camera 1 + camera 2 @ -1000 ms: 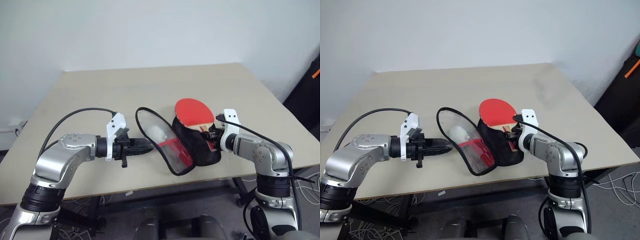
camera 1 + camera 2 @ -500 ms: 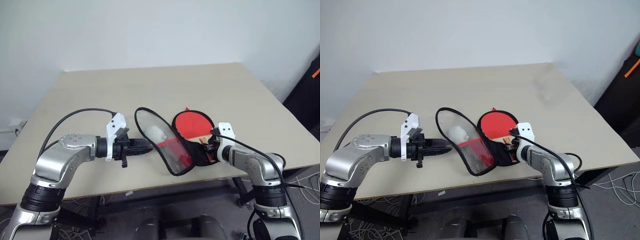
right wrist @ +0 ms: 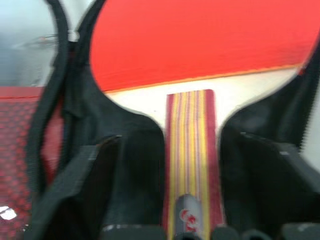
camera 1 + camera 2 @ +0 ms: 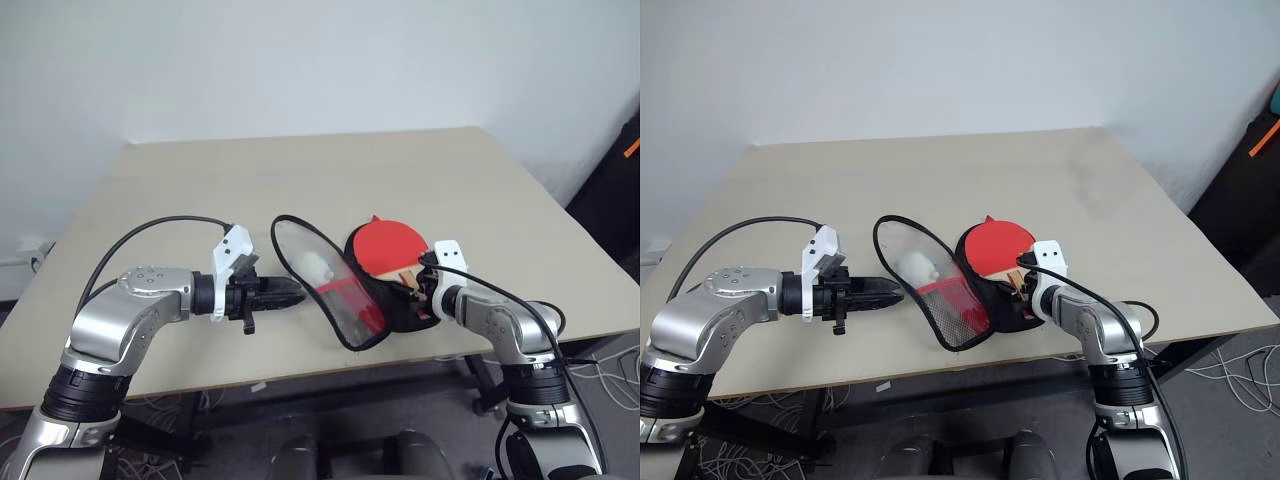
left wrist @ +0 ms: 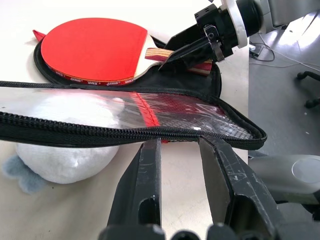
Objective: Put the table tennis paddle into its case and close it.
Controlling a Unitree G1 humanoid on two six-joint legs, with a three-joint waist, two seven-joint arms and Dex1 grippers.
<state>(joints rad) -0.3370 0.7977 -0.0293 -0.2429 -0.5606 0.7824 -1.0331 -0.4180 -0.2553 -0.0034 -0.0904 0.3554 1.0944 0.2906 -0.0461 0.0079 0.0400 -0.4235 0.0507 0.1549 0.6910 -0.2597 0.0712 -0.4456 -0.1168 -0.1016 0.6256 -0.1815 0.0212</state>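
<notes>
The stiff, light paddle (image 4: 387, 243) lies released between the right gripper's (image 5: 186, 49) spread fingers, while the left gripper (image 5: 180, 150) is empty at the floppy case's (image 4: 345, 300) zip edge.

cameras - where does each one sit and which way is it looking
Left and right eye views: on the head, looking forward and down at the table; both arms show.
Left wrist view: along the left gripper, part shut and empty at the case's zip edge.
Right wrist view: along the open right gripper, straddling the handle of the table tennis paddle.
Shared: the left wrist view also shows the paddle and the right gripper.
</notes>
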